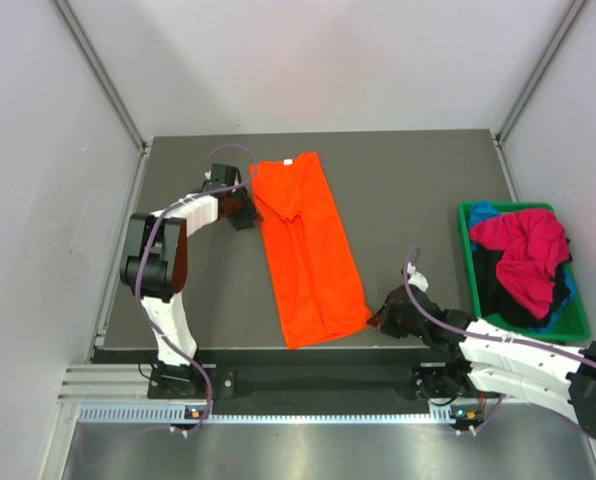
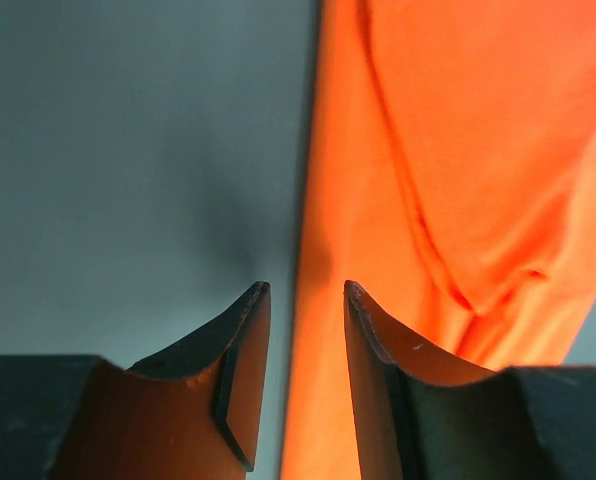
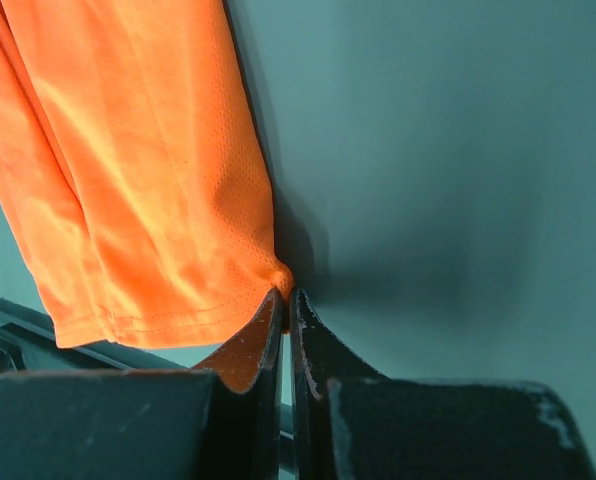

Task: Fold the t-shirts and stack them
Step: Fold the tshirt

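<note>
An orange t-shirt lies folded into a long strip down the middle of the dark table. My left gripper sits at the strip's far left edge. In the left wrist view it is open, and the orange t-shirt edge runs between its fingers. My right gripper is at the near right corner. In the right wrist view it is shut on the hem corner of the orange t-shirt, which bunches at the tips. A magenta-red t-shirt and a bit of blue t-shirt lie crumpled in the bin.
A green plastic bin stands at the table's right edge, holding the crumpled shirts and some black cloth. The table's front edge runs just below the orange strip's near end. White walls close in the left, back and right sides.
</note>
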Robot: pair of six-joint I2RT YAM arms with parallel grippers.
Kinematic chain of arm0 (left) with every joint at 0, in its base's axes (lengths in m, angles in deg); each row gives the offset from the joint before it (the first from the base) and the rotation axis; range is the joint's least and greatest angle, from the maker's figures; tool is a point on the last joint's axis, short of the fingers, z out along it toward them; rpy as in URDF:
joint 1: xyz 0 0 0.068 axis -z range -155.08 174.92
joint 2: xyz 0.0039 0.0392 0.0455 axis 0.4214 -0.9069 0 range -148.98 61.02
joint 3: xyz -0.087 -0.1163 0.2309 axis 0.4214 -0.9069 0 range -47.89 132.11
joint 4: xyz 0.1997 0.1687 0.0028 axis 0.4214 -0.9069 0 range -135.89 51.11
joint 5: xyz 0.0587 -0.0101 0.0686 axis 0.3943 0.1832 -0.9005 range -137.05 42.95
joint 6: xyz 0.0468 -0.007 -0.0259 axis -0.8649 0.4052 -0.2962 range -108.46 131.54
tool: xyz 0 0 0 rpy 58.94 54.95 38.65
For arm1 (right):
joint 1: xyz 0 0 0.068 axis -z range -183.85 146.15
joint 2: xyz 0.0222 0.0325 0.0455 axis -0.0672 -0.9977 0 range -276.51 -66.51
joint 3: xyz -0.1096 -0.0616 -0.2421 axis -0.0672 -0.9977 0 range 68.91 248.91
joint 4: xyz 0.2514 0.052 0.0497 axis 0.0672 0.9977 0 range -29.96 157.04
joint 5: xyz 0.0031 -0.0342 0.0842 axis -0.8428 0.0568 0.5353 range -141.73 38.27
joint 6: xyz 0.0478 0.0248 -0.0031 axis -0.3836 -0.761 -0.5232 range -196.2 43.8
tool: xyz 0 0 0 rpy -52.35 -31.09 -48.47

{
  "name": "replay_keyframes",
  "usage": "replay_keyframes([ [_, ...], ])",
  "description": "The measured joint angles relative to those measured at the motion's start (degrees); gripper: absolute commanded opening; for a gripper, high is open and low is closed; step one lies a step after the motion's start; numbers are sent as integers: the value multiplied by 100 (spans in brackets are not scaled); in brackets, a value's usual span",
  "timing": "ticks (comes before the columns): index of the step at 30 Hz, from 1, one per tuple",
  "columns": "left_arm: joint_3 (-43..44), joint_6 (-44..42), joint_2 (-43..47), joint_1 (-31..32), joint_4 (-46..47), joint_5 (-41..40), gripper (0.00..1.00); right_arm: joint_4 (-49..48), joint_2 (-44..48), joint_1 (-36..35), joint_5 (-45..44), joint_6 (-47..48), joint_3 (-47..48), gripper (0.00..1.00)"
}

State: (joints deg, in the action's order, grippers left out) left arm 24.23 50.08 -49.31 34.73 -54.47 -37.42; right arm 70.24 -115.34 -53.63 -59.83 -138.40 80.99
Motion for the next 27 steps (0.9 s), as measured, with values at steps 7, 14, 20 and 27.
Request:
replay_keyframes([
  [7, 505, -63, -584, -7, 201, 125, 12, 166, -4, -13, -114, -39, 129, 29],
  [14, 1545, -201, -1355, -33, 240, 219, 0, 957, 151, -31, -398, -31, 804, 34],
  [20, 2518, -238, -2024, -170, 229, 400, 20, 907, -317, -33, -684, 404, 1484, 33],
  [27, 2710, -319, -1947, -210, -50, 114, 50, 636, -2579, 166, -494, 1628, 3442, 33],
])
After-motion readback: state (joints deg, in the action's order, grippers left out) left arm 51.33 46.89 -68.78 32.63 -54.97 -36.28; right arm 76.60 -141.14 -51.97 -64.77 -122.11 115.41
